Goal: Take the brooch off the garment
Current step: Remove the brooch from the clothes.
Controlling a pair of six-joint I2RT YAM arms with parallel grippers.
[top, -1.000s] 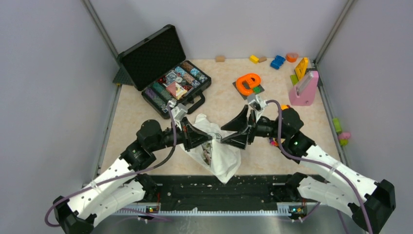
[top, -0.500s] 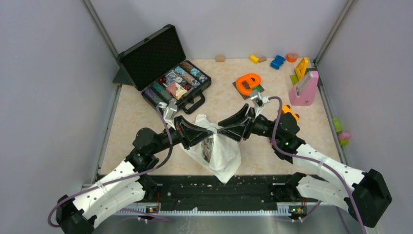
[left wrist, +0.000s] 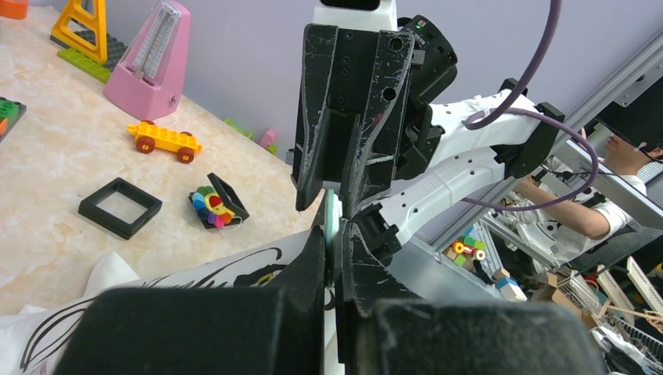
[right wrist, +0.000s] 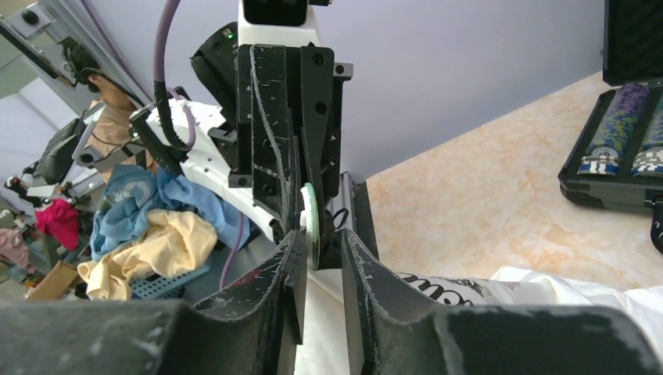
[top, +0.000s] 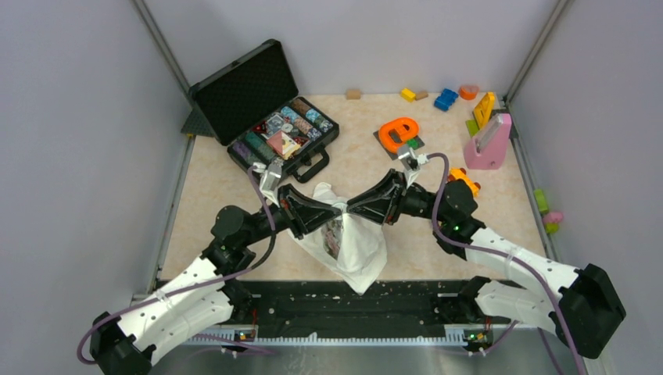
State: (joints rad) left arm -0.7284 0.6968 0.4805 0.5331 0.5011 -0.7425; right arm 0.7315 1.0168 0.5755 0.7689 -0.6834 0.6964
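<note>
One thin, stiff, light disc (left wrist: 333,207), likely the pin, sits over the soft shirt (top: 356,250) — left gripper (left wrist: 335,242) clamped on it — right gripper (right wrist: 322,234) nearly shut, best taking its rim.

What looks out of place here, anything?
The brooch lies on the table beside a black square frame, apart from the garment, yet both arms' jaws meet at a pale green disc over the cloth.

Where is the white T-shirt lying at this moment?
In the top view, the T-shirt lies at the middle of the table, near its front edge; the left hand and the right hand meet above its far part.
</note>
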